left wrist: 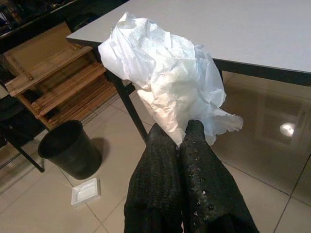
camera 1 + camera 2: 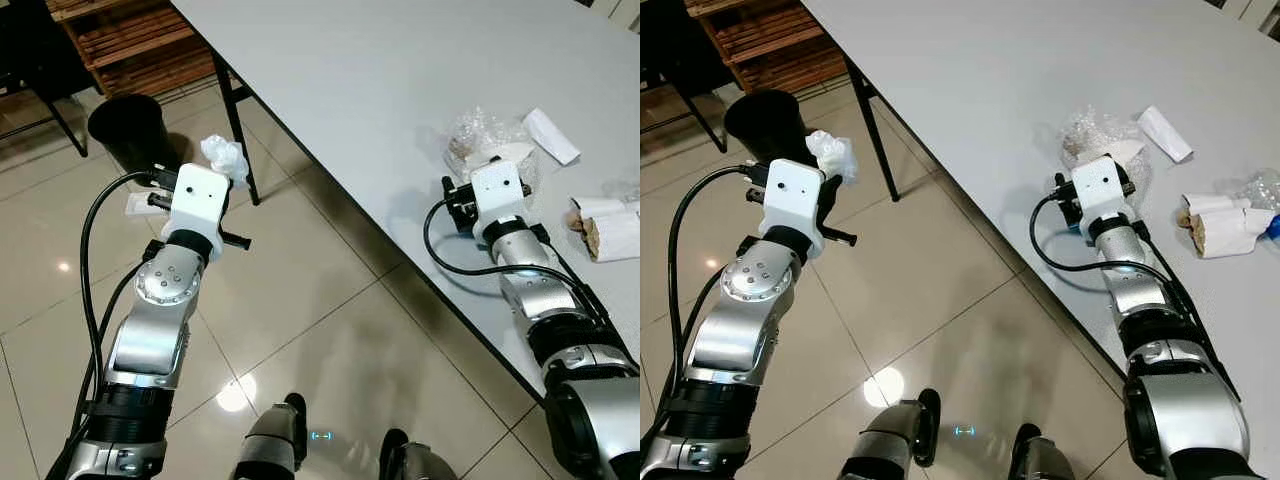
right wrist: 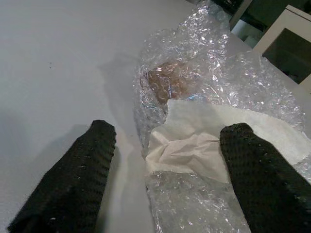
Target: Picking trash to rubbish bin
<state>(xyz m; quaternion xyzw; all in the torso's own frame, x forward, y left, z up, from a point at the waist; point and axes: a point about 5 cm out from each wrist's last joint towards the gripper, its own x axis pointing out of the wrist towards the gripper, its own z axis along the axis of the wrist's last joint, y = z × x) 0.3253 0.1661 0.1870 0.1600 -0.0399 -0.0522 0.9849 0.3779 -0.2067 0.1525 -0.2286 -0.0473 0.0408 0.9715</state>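
My left gripper [image 1: 175, 133] is shut on a crumpled white tissue [image 1: 165, 77], held in the air over the tiled floor beside the table's corner. The same tissue [image 2: 225, 157] shows just past the left wrist block. A black rubbish bin [image 2: 132, 130] stands on the floor a short way beyond it, also seen as the bin [image 1: 70, 148]. My right gripper [image 3: 167, 145] is open over the grey table [image 2: 400, 80], its fingers either side of a white paper scrap [image 3: 194, 141] lying on clear bubble wrap [image 3: 209, 73].
A flat white tray [image 1: 85, 191] lies on the floor by the bin. A black table leg [image 2: 236, 120] stands close to the left arm. More paper scraps [image 2: 550, 135] and a torn wrapper [image 2: 610, 228] lie on the table. Wooden slatted shelves [image 2: 130, 40] stand behind the bin.
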